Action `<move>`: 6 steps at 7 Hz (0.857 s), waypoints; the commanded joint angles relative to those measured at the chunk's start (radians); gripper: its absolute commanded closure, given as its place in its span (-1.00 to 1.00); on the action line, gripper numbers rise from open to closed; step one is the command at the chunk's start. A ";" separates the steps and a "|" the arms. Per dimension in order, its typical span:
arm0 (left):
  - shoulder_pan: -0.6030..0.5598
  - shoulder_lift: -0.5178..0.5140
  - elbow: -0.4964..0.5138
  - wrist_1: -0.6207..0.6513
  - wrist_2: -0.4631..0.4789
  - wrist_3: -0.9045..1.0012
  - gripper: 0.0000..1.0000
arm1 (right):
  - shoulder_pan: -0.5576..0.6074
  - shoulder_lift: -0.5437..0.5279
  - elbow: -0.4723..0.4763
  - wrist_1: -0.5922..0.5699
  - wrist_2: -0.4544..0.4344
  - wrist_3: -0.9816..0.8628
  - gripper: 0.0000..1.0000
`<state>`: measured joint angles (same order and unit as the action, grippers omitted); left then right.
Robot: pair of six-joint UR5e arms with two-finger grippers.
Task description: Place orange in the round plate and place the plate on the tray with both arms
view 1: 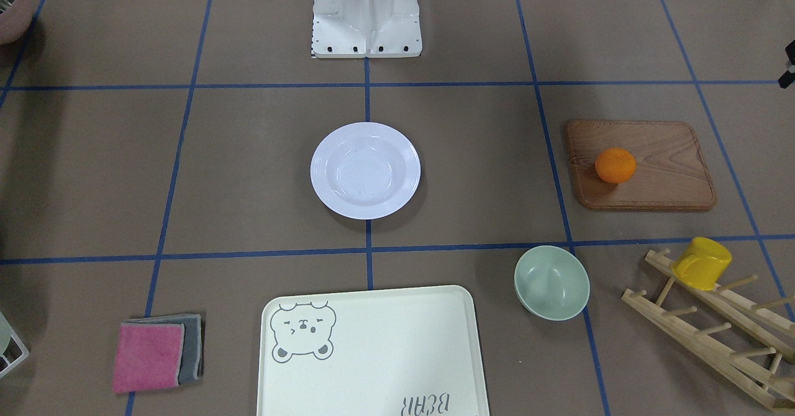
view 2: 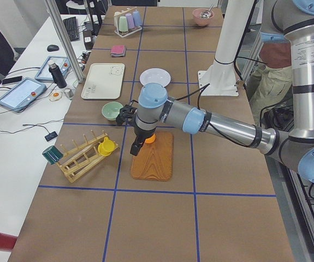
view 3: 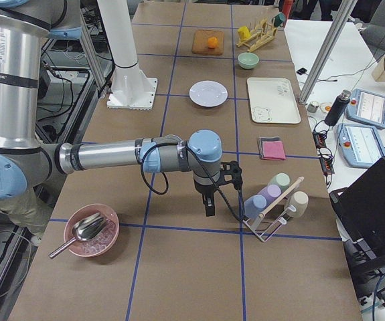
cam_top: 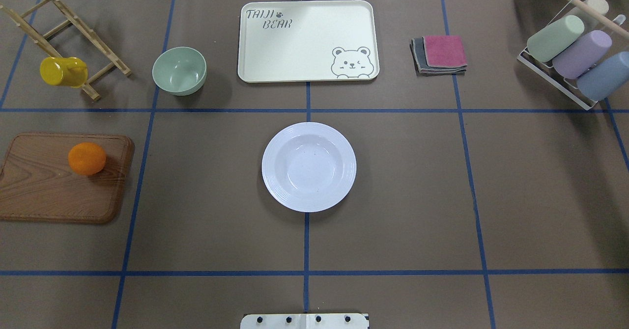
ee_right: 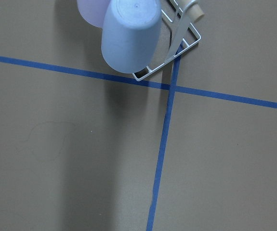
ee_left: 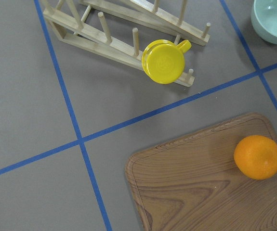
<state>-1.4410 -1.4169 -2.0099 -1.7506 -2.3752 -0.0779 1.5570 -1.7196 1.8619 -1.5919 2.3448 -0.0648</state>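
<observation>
But for a sliver at the right edge of the front-facing view, the left claw [view 2: 135, 148] shows only in the left side view, dark against the wooden board [view 2: 152, 161]. Its jaws stand open. It stands in front of part of the orange [view 2: 150, 138]. The right claw [view 3: 209, 207] shows only in the right side view, small and dark, jaws likewise open.

In the front-facing view the lower edge cuts the tray [view 1: 372, 354] and clips its lettering. The wooden rack [view 1: 714, 335] runs off the lower right corner. The overhead view cuts the wooden board at its left edge. The left wrist view clips the green bowl [ee_left: 273, 19]. The right wrist view clips the blue cup [ee_right: 131, 33] and the lilac cup [ee_right: 92, 12] at the top.
</observation>
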 commanded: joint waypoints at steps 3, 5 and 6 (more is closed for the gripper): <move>0.357 -0.003 0.005 -0.277 0.212 -0.615 -0.98 | -0.023 -0.012 0.002 0.073 -0.001 0.088 -1.00; 0.474 -0.031 0.005 -0.282 0.259 -0.708 -0.98 | -0.023 -0.014 0.002 0.075 -0.001 0.088 -1.00; 0.566 -0.057 0.008 -0.280 0.359 -0.788 -0.98 | -0.023 -0.014 0.002 0.075 -0.001 0.088 -1.00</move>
<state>-0.9777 -1.4498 -2.0043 -2.0289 -2.1096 -0.7784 1.5341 -1.7326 1.8638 -1.5177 2.3439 0.0227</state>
